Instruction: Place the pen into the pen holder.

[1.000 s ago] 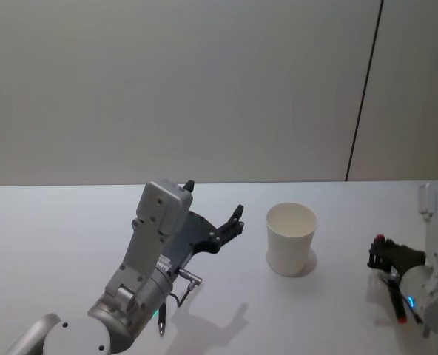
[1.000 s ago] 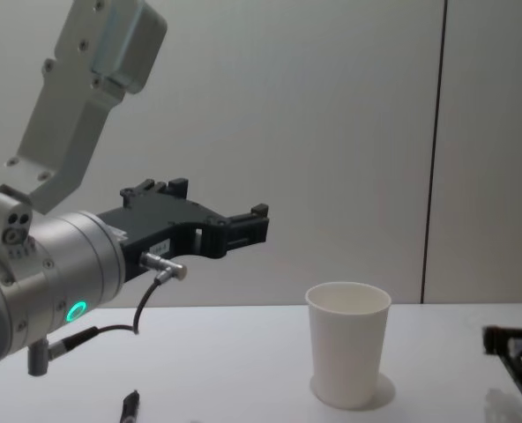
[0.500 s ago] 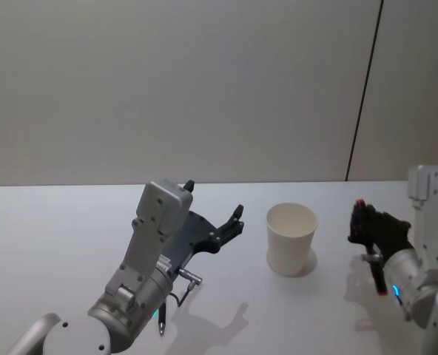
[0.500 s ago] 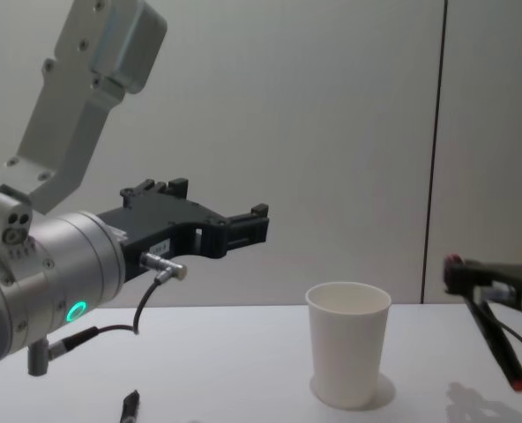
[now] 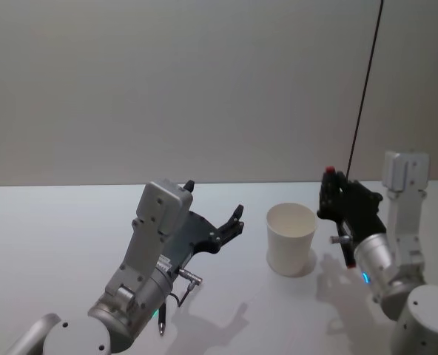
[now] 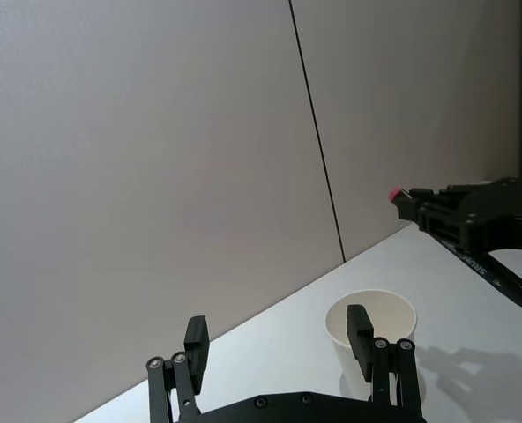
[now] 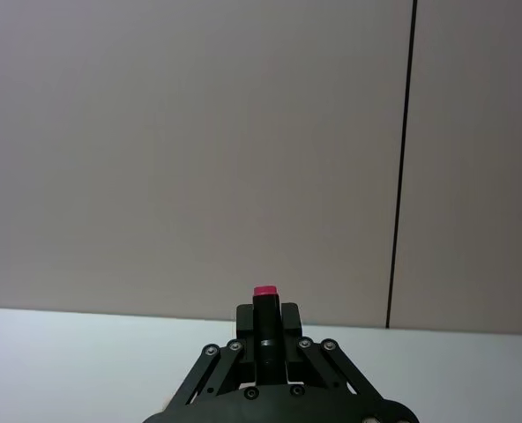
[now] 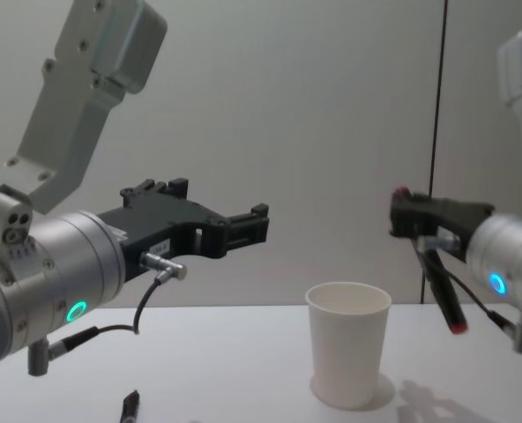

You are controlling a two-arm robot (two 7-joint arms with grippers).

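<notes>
While the right gripper [image 8: 408,215] is raised over the table [image 5: 56,229], its fingers are closed on the pen [image 8: 443,293], and they grip it near its upper end, just under a small red cap. The pen hangs in the air to the right of the pen holder [image 8: 349,342], near it but not touching it. This white paper cup stands upright on the table with its mouth open and nothing seen inside.

The long axis of the pen is not vertical. In the chest view the capped end leans toward the cup, and the lower end, which also has a red tip, points down and away to the right. So the lower tip lies outside the rim on the right side. Whether it is higher than the rim cannot be told with certainty from these views.

On this relation the next move probably depends: the right arm, which already has the pen and is just beside the cup, would need to bring the lower tip leftward over the mouth and make the pen more upright before lowering it.

On the other side of the cup the left gripper [image 6: 277,326] hovers, its fingers apart and holding nothing.
</notes>
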